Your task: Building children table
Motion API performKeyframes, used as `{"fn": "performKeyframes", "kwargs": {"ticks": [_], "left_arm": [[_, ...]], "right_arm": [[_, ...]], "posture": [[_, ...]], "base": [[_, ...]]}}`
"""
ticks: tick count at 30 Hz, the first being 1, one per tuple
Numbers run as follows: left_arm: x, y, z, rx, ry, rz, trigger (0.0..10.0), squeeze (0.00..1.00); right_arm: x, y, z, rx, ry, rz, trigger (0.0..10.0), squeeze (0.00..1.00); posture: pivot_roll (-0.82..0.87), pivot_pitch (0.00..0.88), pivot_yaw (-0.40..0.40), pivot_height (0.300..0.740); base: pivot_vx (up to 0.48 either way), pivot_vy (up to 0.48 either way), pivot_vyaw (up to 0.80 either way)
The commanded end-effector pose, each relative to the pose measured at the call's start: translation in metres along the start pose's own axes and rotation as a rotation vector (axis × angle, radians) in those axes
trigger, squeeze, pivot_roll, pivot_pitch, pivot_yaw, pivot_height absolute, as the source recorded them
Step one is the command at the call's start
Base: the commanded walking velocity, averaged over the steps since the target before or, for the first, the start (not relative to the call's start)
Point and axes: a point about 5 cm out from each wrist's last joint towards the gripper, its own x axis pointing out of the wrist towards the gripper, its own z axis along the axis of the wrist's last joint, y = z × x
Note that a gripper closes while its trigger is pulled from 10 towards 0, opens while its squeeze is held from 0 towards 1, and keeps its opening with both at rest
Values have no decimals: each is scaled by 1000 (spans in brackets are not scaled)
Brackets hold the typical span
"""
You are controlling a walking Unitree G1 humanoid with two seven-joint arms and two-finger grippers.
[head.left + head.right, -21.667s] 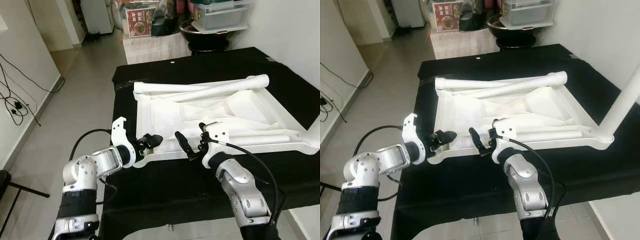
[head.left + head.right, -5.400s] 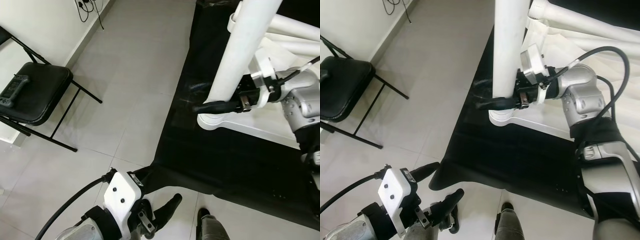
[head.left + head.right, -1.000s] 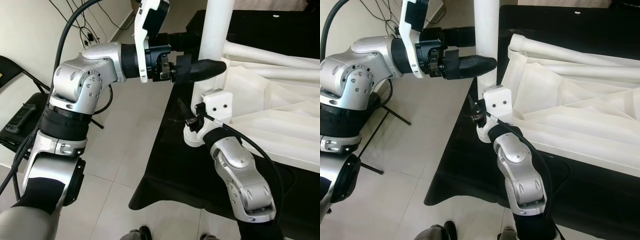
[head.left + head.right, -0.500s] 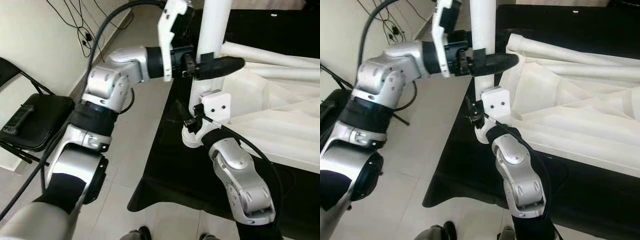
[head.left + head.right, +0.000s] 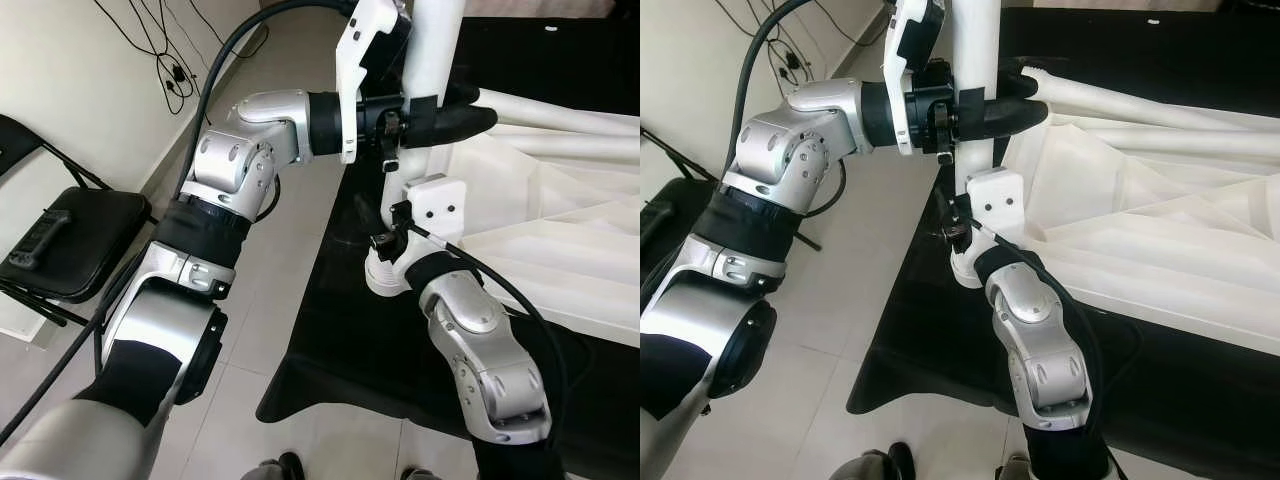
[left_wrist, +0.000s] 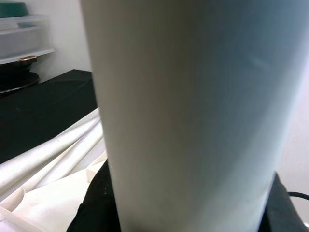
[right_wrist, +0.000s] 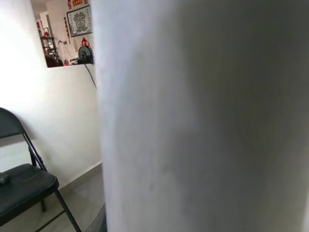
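Person's shoes: showing at the lower edge, on the tiled floor.

Right gripper: reaching low against the white table leg, just above the leg's base; whether its fingers are spread or closed cannot be told. In the right wrist view the leg is standing very close to the camera.

Table leg: standing upright at the near left corner of the upturned white table top, its foot resting in the corner socket.

Left gripper: reaching across at a higher level, its black fingers lying on either side of the leg and clamping it.

Table top: lying upside down on a black cloth; more white legs are lying across its far part.

Folding chair: standing well apart on the robot's left, beside the wall, with a dark handset resting on its seat.

Cables: trailing along the wall farther back.
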Motion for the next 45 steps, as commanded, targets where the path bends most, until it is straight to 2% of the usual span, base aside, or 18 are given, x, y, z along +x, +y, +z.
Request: {"fn": "performKeyframes", "kwargs": {"ticks": [1, 7, 8, 13, 16, 21, 22, 23, 24, 29, 30, 33, 38, 40, 41, 43, 44, 45], "left_arm": [[1, 2, 1, 30, 14, 5, 0, 0], [2, -1, 0, 36, 16, -11, 0, 0], [3, -2, 0, 36, 14, -14, 0, 0], [4, -3, 1, 37, 8, -18, 0, 0], [6, -3, 5, 41, -4, -24, 0, 0], [7, -5, 7, 42, -11, -35, 0, 0], [8, -6, 7, 43, -13, -39, 0, 0], [8, -6, 7, 43, -13, -39, 0, 0], [8, -7, 8, 42, -15, -42, 0, 0], [11, -10, 10, 40, -26, -53, 0, 0], [11, -10, 10, 40, -26, -53, 0, 0], [13, -12, 11, 38, -36, -61, 0, 0], [14, -12, 11, 36, -38, -64, 0, 0], [14, -13, 11, 36, -41, -64, 0, 0], [14, -13, 12, 36, -42, -63, 0, 0], [14, -13, 12, 35, -46, -62, 0, 0], [14, -13, 12, 35, -49, -60, 0, 0], [14, -13, 12, 35, -49, -60, 0, 0]], "right_arm": [[-1, 22, -27, 56, 132, 108, 10000, 0], [2, 23, -21, 69, 103, 162, 10000, 0], [4, 22, -18, 72, 86, 187, 10000, 1000], [11, 16, -9, 80, 47, 286, 10000, 1000], [30, -7, 6, -47, 32, 536, 10000, 1000], [42, -29, 7, -226, 100, 702, 10000, 1000], [46, -33, 8, -219, 118, 717, 10000, 596], [46, -33, 8, -219, 118, 717, 10000, 596], [50, -35, 9, -215, 126, 722, 10000, 0], [74, -42, 19, -197, 123, 765, 10000, 0], [74, -42, 19, -197, 123, 765, 10000, 0], [79, -39, 28, -97, 74, 936, 10000, 0], [81, -39, 32, -59, 51, 1005, 10000, 0], [83, -39, 35, -47, 41, 1054, 9451, 0], [83, -38, 35, -48, 39, 1073, 941, 0], [84, -37, 36, -65, 35, 1085, 941, 0], [85, -35, 36, -78, 33, 1091, 0, 0], [85, -35, 36, -78, 33, 1091, 0, 0]], "posture": [[-27, 249, 129, 740], [-26, 248, 134, 740], [-25, 247, 135, 740], [-20, 247, 134, 740], [-18, 248, 133, 740], [-16, 248, 132, 740], [-10, 249, 133, 740], [-10, 249, 133, 740], [-10, 249, 134, 740], [-6, 252, 137, 740], [-6, 252, 137, 740], [-3, 255, 137, 740], [0, 255, 135, 740], [0, 256, 132, 740], [0, 256, 132, 740], [-1, 258, 128, 740], [-1, 258, 128, 740], [-1, 258, 128, 740]], "base": [[0, 0, 0], [0, 0, 0], [0, 0, 0], [0, 0, 0], [0, 0, 0], [0, 0, 0], [0, 0, 0], [0, 0, 0], [0, 0, 0], [0, 0, 0], [0, 0, 0], [0, 0, 0], [0, 0, 0], [0, 0, 0], [0, 0, 0], [0, 0, 0], [0, 0, 0], [0, 0, 0]]}}
